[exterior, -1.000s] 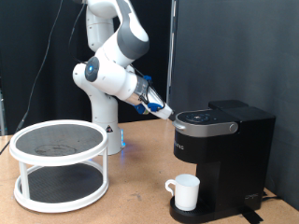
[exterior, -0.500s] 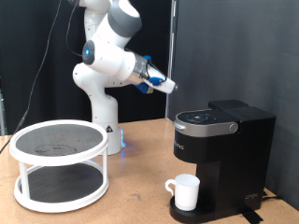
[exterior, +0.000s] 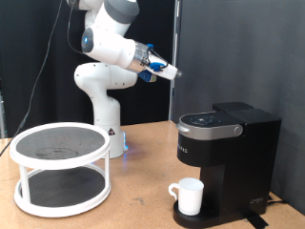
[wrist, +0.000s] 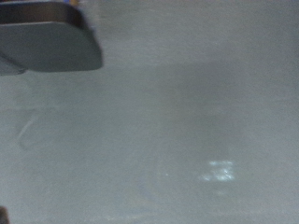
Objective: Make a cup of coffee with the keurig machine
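The black keurig machine [exterior: 227, 157] stands at the exterior view's right with its top lid closed. The white cup [exterior: 189, 197] sits on the machine's round drip base under the spout. My gripper [exterior: 170, 72] is raised in the air, well above the machine and to its left in the exterior view, and it holds nothing that I can see. In the wrist view only a blurred grey surface shows, with a dark finger [wrist: 47, 39] at one corner.
A white two-tier round rack [exterior: 60, 167] with dark mesh shelves stands on the wooden table [exterior: 133, 205] at the exterior view's left. The robot's white base [exterior: 105, 114] stands behind it. A black curtain forms the backdrop.
My gripper has lifted up and away from the machine's top lid, rising to well above it. The cup and the machine have not moved.
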Robot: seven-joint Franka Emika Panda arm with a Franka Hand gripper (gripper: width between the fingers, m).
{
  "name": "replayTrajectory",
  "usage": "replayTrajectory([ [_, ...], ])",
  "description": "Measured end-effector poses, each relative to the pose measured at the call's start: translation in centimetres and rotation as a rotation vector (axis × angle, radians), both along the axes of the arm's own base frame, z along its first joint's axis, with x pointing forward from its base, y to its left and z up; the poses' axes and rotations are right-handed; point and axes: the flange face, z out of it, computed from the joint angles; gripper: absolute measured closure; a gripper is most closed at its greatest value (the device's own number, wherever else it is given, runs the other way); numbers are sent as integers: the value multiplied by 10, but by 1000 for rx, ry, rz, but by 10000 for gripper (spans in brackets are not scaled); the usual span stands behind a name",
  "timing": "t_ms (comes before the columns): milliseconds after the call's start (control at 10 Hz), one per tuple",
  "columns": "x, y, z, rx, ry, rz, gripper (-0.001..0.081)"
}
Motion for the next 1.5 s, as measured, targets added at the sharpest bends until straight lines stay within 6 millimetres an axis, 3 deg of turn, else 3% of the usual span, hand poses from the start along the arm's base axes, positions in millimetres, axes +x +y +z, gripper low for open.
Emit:
replayTrajectory([
  [600, 28, 25, 72, -646, -250, 143, 72],
  [800, 28, 25, 69, -629, -233, 136, 72],
  [1000, 31, 32, 76, -821, -223, 239, 72],
  [1200, 48, 45, 91, -937, -216, 264, 72],
  [1500, 79, 48, 111, -953, -217, 209, 72],
])
